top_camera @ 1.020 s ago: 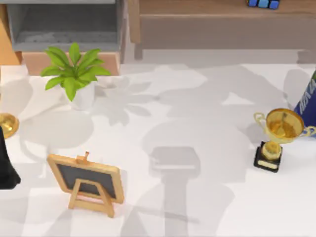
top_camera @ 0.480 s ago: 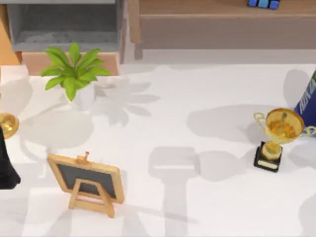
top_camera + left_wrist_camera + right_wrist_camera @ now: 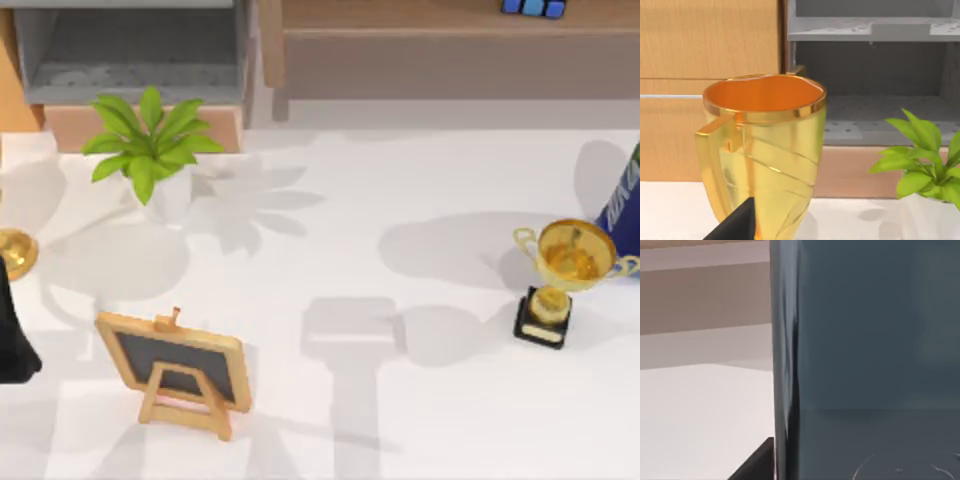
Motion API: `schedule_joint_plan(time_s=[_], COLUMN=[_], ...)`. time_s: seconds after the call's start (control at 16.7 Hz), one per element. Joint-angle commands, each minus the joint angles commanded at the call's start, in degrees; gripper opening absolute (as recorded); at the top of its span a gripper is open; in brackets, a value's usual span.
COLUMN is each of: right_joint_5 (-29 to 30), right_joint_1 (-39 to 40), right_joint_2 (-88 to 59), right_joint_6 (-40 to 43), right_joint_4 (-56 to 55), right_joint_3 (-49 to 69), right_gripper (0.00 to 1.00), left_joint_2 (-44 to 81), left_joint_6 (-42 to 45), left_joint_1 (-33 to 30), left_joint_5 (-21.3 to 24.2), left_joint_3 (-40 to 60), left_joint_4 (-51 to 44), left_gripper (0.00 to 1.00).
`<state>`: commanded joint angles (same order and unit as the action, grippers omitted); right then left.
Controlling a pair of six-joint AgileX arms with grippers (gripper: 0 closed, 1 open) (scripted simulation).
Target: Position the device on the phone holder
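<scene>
1. Currently the device (image 3: 875,340) stands as a dark grey-blue glossy slab directly in front of the right gripper (image 3: 759,461), very close to it, with one long rounded edge facing the wrist camera and white table (image 3: 700,410) beyond that edge.
2. Whether the right gripper is clamped on the device, or merely next to it, I cannot tell.
3. The left gripper (image 3: 736,225) sits idle just behind a golden cup (image 3: 762,150), with a potted plant (image 3: 925,155) further ahead and off to one side. I cannot tell its state either.
4. Handling, as a judgement: the smartphone looks stiff, thin and light, but its polished faces would be slippery and a drop could crack it. The best hold is across the two long edges near the middle of its length, pads on the thin rim rather than on the glass, so it neither tips nor slides.
5. Where the phone holder stands I cannot tell. The next move would need the slab kept upright and lowered gently, bottom edge first.
6. Well away from the working hand, the table also carries a small chalkboard easel (image 3: 178,368) and a gold trophy on a black base (image 3: 562,275), which the carry should avoid.
</scene>
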<state>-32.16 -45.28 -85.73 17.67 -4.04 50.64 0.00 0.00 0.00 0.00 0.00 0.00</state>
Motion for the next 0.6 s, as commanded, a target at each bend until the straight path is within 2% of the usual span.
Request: schedule_joint_plan(time_s=[0.6], right_joint_5=[3.34], right_joint_1=[1.76], right_joint_2=[-6.06], right_joint_6=[-3.2], right_joint_4=[-2.99], right_joint_3=[2.66], right_gripper=[0.0], left_joint_2=[0.0], left_joint_6=[0.0], left_joint_1=[0.0], left_joint_5=[0.0], left_joint_3=[0.0], left_joint_4=[0.0], left_gripper=[1.0])
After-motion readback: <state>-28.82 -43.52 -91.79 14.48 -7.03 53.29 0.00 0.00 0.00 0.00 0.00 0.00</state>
